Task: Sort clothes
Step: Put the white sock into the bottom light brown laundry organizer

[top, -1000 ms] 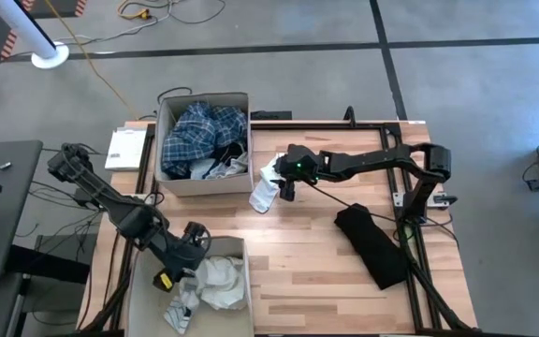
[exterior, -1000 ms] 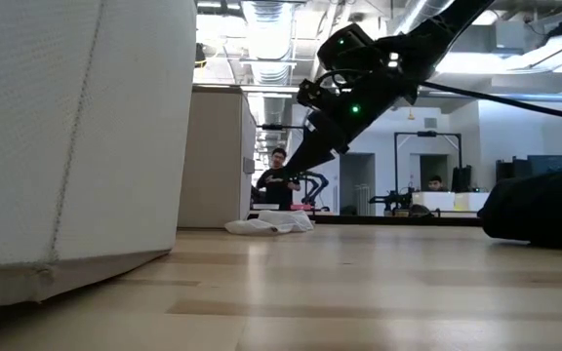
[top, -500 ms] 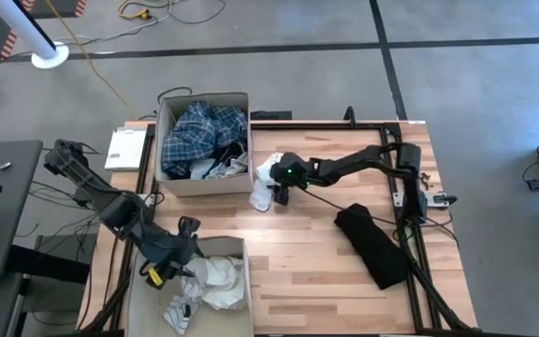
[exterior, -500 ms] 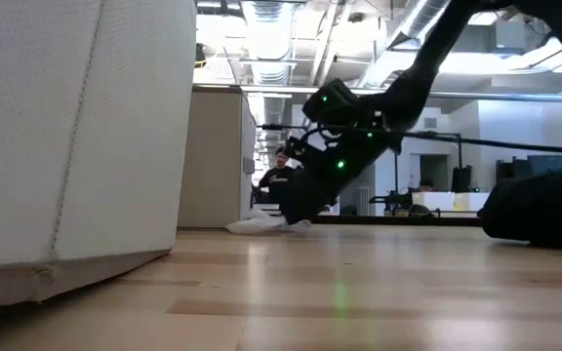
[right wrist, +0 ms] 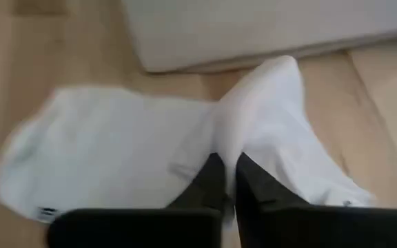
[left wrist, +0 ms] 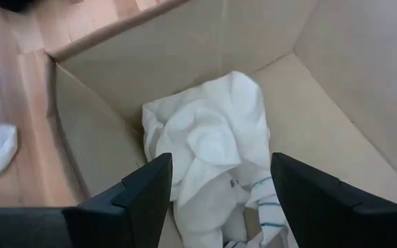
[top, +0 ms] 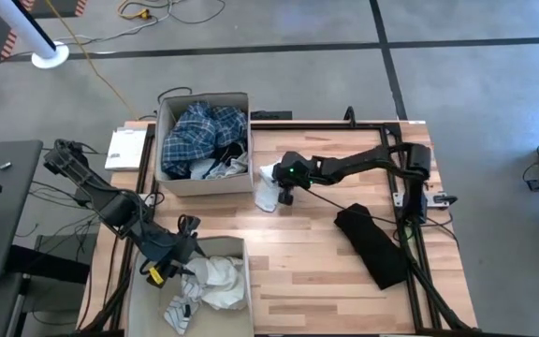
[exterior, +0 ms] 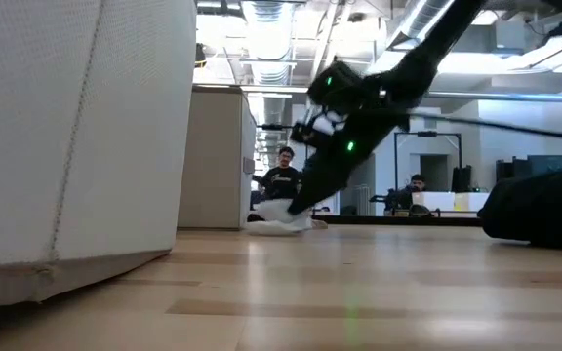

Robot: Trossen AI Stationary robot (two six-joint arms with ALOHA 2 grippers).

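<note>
Pinched nearly shut, the right gripper (top: 285, 194) had a fold of the white sock (top: 268, 189) between its fingers (right wrist: 216, 180), down on the wooden table (top: 326, 253) just beside the far box (top: 204, 176). That box held blue plaid clothes (top: 200, 131) with some white cloth at one corner. Well apart lay a black garment (top: 372, 245) near the table's right edge. The left gripper (top: 168, 265) hung with its fingers (left wrist: 135, 193) spread wide and empty over the near box (top: 247, 281), above a heap of white clothes (left wrist: 209, 148), one piece edged with teal stripes. From table height the near box's wall blocked much of the scene, and the sock (exterior: 279, 216) showed only as a pale lump under the dark arm. People sat in the room behind.
</note>
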